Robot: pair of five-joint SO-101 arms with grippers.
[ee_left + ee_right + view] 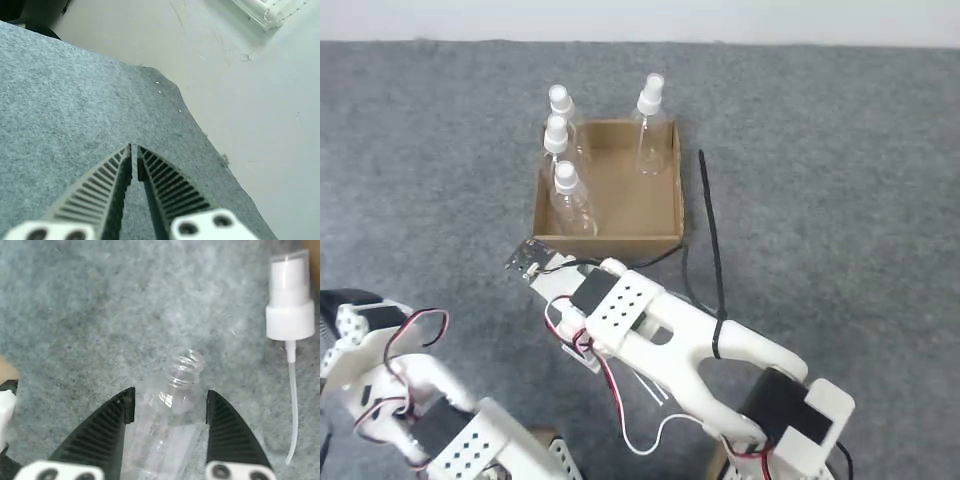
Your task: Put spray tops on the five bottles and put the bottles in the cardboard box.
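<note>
Clear plastic first: the fifth bottle [171, 407], its threaded neck bare, sits between the jaws of the right gripper [170, 392], which look pressed against its sides. It is low over the grey carpet [820, 150], just in front of the cardboard box [605, 243]. Its loose spray top [290, 300] lies on the carpet just beside it, with the thin dip tube trailing back towards the arm. Four capped bottles [651, 125] stand upright in the box, three along one side and one in the far corner. The left gripper [134, 147] is pinched closed on nothing, off by the carpet's edge. I'd say the last capping is in hand. Next, the idle arm needs to come over, take that spray top and thread its tube into the neck while the bottle is held steady.
</note>
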